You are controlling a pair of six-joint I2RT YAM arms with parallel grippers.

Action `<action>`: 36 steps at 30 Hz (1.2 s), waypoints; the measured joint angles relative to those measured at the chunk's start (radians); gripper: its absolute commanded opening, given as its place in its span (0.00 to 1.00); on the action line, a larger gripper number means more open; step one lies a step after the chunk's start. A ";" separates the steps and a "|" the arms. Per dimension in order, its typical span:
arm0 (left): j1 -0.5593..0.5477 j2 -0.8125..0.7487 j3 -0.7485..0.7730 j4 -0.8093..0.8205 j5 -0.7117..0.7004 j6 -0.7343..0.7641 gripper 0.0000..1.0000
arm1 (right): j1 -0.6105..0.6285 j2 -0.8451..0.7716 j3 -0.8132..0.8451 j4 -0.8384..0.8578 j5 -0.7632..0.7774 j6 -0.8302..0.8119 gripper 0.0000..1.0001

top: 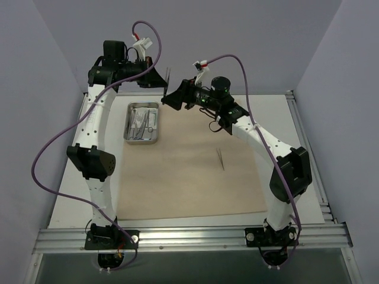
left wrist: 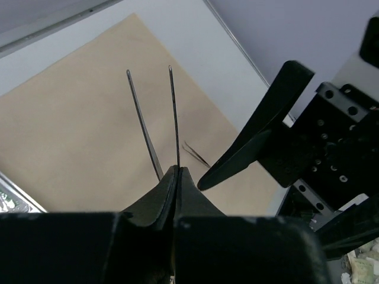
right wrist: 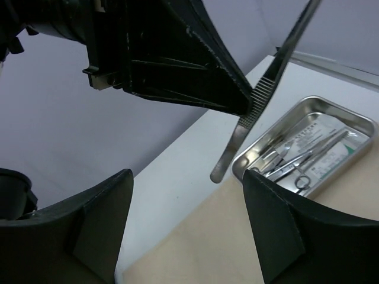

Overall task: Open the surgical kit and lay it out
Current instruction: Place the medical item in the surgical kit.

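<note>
left gripper pinches tweezers, right gripper gapes empty; packet print unreadable.

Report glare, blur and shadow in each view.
Top external: even soft light, sharp throughout, only faint shadows on the beige cloth. Left wrist: the left claw is a dark blur near the lens, the tweezers it holds crisp. Right wrist: the steel tray rim glints; the right claw is underlit, soft.
</note>
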 measured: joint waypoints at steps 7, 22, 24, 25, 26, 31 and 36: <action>-0.005 0.000 0.000 0.037 0.100 -0.042 0.02 | -0.008 0.023 -0.013 0.113 -0.065 0.079 0.56; -0.005 -0.001 -0.005 0.096 0.236 -0.082 0.02 | -0.042 0.092 -0.061 0.323 -0.128 0.274 0.28; -0.005 -0.003 -0.014 0.097 0.240 -0.082 0.02 | -0.043 0.092 -0.064 0.343 -0.129 0.288 0.24; -0.005 -0.003 -0.017 0.097 0.240 -0.082 0.02 | -0.043 0.092 -0.066 0.352 -0.129 0.294 0.23; -0.005 -0.003 -0.019 0.098 0.240 -0.082 0.02 | -0.043 0.092 -0.066 0.357 -0.129 0.301 0.18; -0.005 -0.004 -0.023 0.103 0.244 -0.086 0.02 | -0.044 0.095 -0.067 0.364 -0.131 0.317 0.00; -0.004 -0.004 -0.024 0.104 0.238 -0.078 0.26 | -0.050 0.095 -0.068 0.353 -0.132 0.316 0.00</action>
